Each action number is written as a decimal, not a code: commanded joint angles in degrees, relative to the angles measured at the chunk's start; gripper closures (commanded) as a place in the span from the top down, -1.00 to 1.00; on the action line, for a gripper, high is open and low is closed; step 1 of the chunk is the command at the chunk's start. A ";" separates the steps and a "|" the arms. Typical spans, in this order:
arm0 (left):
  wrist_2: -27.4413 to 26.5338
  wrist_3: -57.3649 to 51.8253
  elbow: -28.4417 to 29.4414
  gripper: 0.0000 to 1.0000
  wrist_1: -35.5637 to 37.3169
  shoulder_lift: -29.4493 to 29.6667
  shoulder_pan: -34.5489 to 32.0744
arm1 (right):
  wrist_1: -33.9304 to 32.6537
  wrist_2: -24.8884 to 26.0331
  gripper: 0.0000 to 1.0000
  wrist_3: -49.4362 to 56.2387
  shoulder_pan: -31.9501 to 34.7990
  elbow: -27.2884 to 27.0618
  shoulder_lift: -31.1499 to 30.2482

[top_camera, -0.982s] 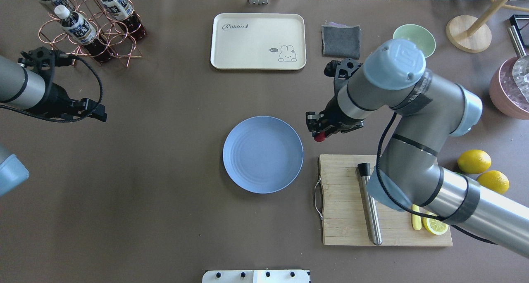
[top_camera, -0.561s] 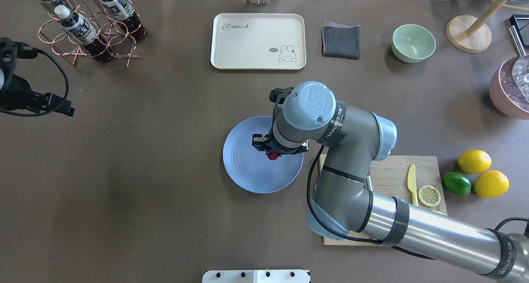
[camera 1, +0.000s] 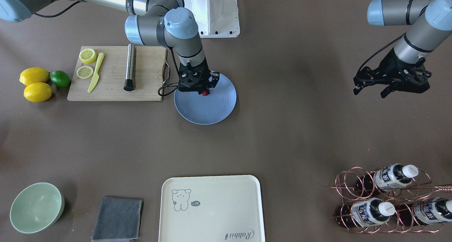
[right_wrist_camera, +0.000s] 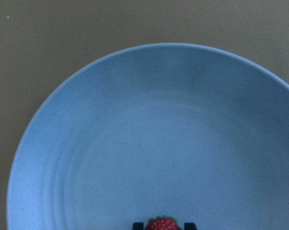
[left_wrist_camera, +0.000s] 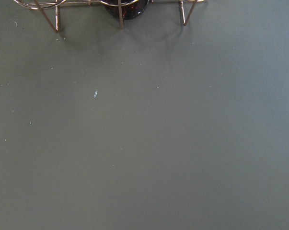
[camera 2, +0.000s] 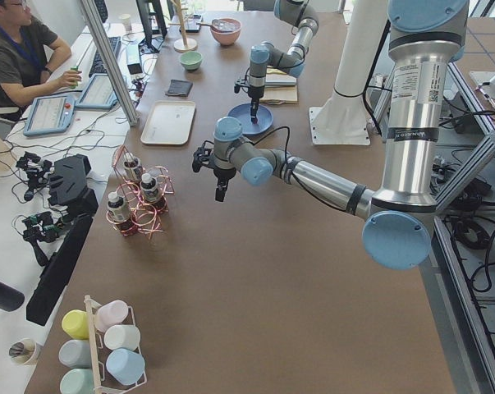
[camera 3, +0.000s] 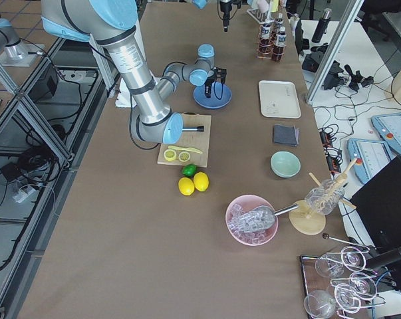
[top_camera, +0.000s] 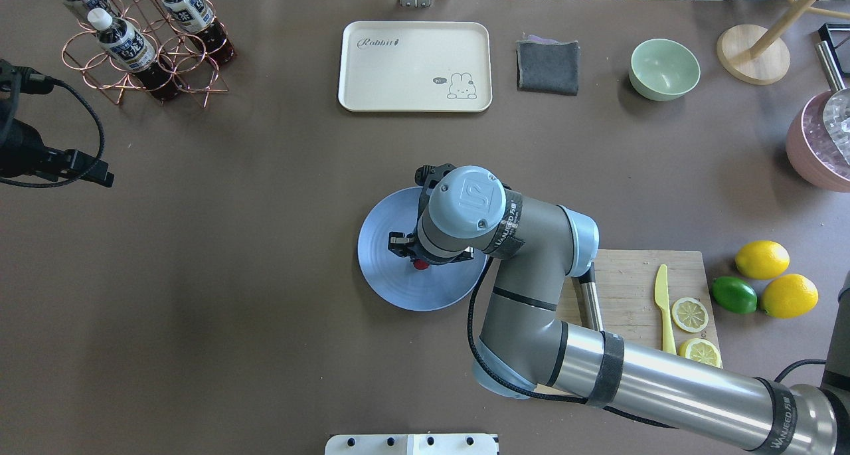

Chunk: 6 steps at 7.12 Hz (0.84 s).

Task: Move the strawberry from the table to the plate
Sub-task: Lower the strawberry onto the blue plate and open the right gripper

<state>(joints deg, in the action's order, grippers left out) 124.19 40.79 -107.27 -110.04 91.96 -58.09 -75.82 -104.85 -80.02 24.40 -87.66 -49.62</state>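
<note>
The strawberry (top_camera: 420, 264) is a tiny red berry pinched between the fingers of my right gripper (top_camera: 418, 262), which is shut on it. It hangs over the middle of the round light-blue plate (top_camera: 385, 279) on the brown table (top_camera: 252, 275). Seen from the front, the strawberry (camera 1: 204, 92) sits under the right gripper (camera 1: 203, 92) above the plate (camera 1: 208, 111). The right wrist view has the strawberry (right_wrist_camera: 161, 224) at its bottom edge with the plate (right_wrist_camera: 158, 143) below. My left gripper (camera 1: 392, 88) hovers far off over bare table; its jaws stand wide open.
A wooden cutting board (top_camera: 631, 282) with a yellow knife, lemon slices and a metal rod lies right of the plate. Lemons and a lime (top_camera: 734, 294) lie beyond it. A cream tray (top_camera: 415, 66), grey cloth (top_camera: 548, 66), green bowl (top_camera: 664, 68) and bottle rack (top_camera: 143, 43) line the far side.
My right arm has carried the strawberry left from beside the cutting board to over the plate's middle. The left arm has drawn back toward the left edge.
</note>
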 commanded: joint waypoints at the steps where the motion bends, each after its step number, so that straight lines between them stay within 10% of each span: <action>1: 0.00 -0.01 -0.05 0.93 0.00 -0.03 0.00 | 0.41 0.00 0.98 -0.13 0.12 0.30 0.49; 4: 0.09 -0.01 -0.05 0.94 0.00 -0.20 -0.09 | -2.55 -3.84 1.00 0.31 5.10 -4.42 -0.72; 6: 0.09 -0.09 -0.66 0.93 0.09 -0.29 -2.27 | -9.50 -14.55 1.00 9.90 17.03 -18.88 -13.40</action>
<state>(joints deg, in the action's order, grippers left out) 124.27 40.72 -107.52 -110.02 91.69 -59.03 -82.19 -113.88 -76.50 34.75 -98.40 -55.29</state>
